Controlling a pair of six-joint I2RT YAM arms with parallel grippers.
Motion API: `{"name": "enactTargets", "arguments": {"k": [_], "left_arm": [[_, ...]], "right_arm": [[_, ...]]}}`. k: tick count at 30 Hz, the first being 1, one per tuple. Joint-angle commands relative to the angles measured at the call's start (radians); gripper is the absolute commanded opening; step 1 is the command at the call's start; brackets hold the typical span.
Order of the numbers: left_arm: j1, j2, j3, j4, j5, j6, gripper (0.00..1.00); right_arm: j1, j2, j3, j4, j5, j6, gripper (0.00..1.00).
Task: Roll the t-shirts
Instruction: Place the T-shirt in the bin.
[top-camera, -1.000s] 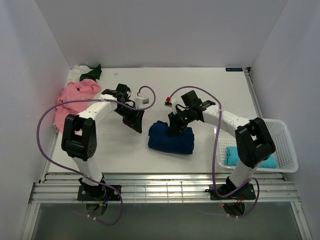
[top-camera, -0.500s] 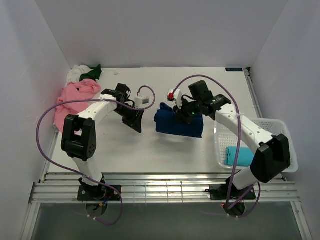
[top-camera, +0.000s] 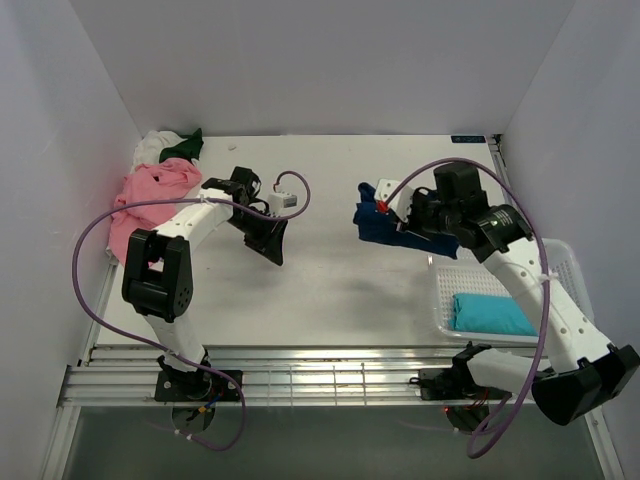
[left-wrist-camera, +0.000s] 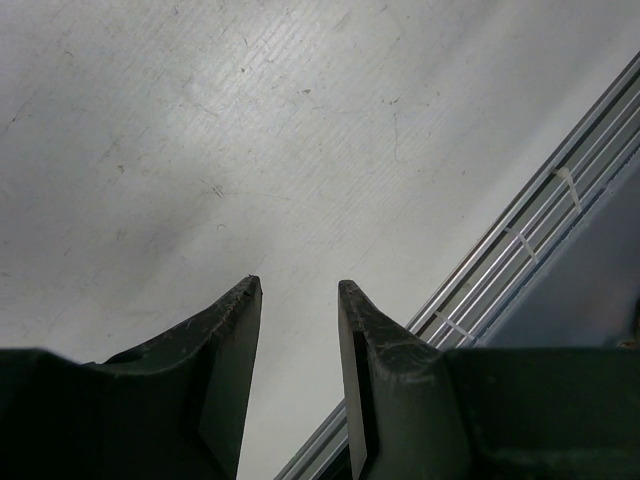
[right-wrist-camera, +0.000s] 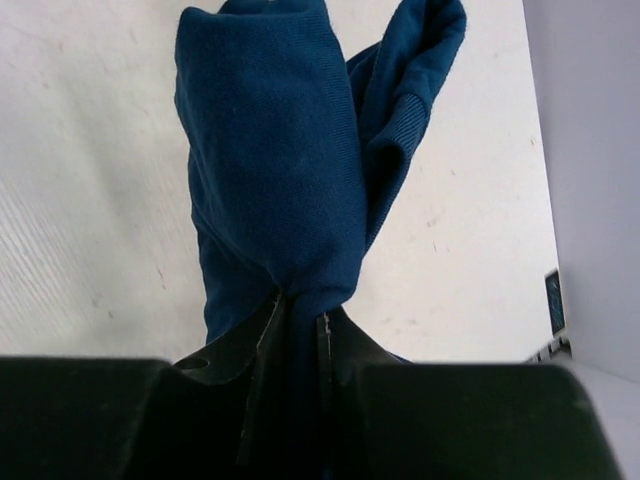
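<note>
My right gripper is shut on the rolled navy blue t-shirt and holds it in the air, left of the white basket. In the right wrist view the navy cloth bunches between the fingers, gripper. A teal rolled t-shirt lies in the basket. The pink t-shirt, the white one and the dark green one lie heaped at the table's far left. My left gripper is open and empty over bare table, also seen in its wrist view.
The white mesh basket stands at the right edge of the table. White walls close in the left, back and right. A metal rail runs along the near edge.
My right gripper has lifted the navy t-shirt off the middle of the table and carried it right and away, towards the basket. The left arm has not moved.
</note>
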Motion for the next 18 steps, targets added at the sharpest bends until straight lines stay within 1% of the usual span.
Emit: {"name": "enactTargets", "arguments": {"k": [1,3,5,7,9,13,15,18], "left_arm": [[0.008,-0.032,0.021,0.016,0.016,0.019,0.47],[0.009,-0.029,0.021,0.017,0.016,0.022,0.47],[0.011,-0.029,0.019,0.019,0.016,0.025,0.47],[0.012,-0.029,0.016,0.019,0.023,0.028,0.47],[0.012,-0.029,0.010,0.022,0.024,0.032,0.47],[0.016,-0.028,0.007,0.028,0.035,0.033,0.47],[0.017,-0.029,0.007,0.028,0.038,0.038,0.47],[0.020,-0.034,-0.001,0.029,0.036,0.054,0.47]], "right_arm": [[-0.077,-0.056,-0.011,-0.090,0.009,-0.111,0.08],[-0.125,-0.076,-0.016,-0.160,0.012,-0.149,0.08],[-0.152,-0.097,-0.025,-0.187,0.022,-0.166,0.08],[-0.217,-0.126,-0.044,-0.234,0.010,-0.204,0.08],[-0.270,-0.155,-0.095,-0.269,0.021,-0.232,0.08],[-0.356,-0.192,-0.177,-0.285,0.006,-0.254,0.08],[-0.390,-0.198,-0.173,-0.291,-0.001,-0.258,0.08],[-0.412,-0.192,-0.162,-0.302,0.039,-0.284,0.08]]}}
